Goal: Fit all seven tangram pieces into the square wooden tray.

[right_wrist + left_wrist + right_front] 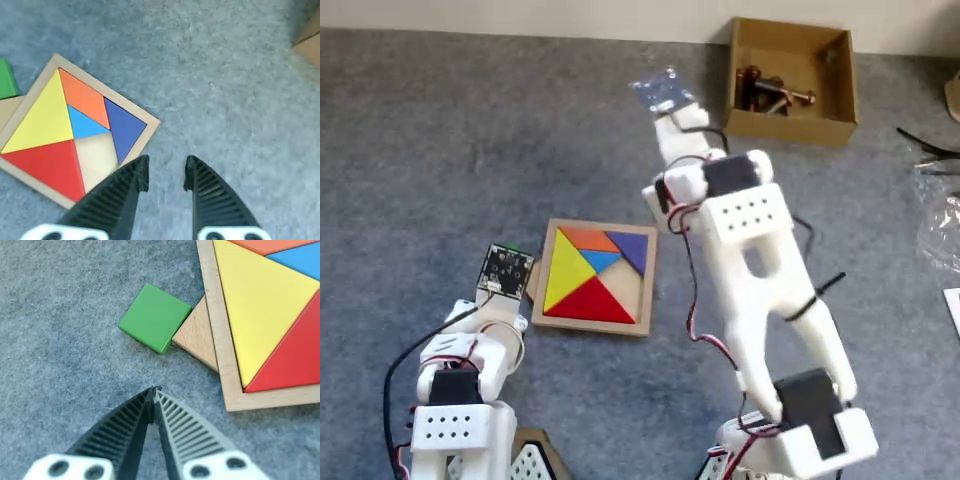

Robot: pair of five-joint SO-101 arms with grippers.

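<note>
Tray – square, wooden, lying flat on the grey carpet between the two arms.

Pieces in the tray, five:
- yellow triangle
- red triangle
- orange parallelogram
- light blue triangle
- dark blue piece

A bare patch of tray floor shows between the red triangle and the dark blue piece.

Pieces outside the tray, two:
- green square, flat on the carpet
- plain wood triangle, one edge against the tray's outer rim, its point touching the green square

Left claw – fingers pressed together, holding nothing, tips over the carpet near the green square but apart from it.

Right claw – fingers parted by a narrow gap, holding nothing, above the carpet just off the tray's edge by the dark blue piece.

Cardboard box – open, at the far side of the table, well apart from the tray.
</note>
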